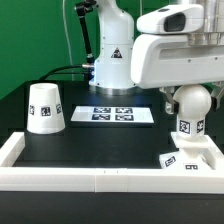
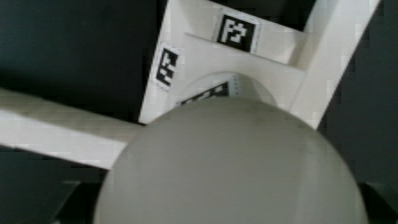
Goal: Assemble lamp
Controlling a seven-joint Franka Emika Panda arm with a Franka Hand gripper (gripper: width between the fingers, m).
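The round white bulb (image 1: 192, 104) hangs stem-down, with a tag on its stem, right over the raised base (image 1: 192, 157) at the exterior view's right. I cannot tell whether the stem touches the base. My gripper (image 1: 190, 92) is shut on the bulb from above, in view below the arm's white hand. In the wrist view the bulb (image 2: 222, 150) fills the foreground between my dark fingers (image 2: 64, 205), and the tagged base (image 2: 240, 40) lies beyond it. The tapered shade (image 1: 45, 107) stands mouth-down, apart, at the exterior view's left.
The marker board (image 1: 118, 114) lies mid-table in front of the arm's pedestal (image 1: 110, 60). A low white wall (image 1: 100, 178) runs along the front and sides; the base sits against it in the right corner. The wall also shows in the wrist view (image 2: 54, 125).
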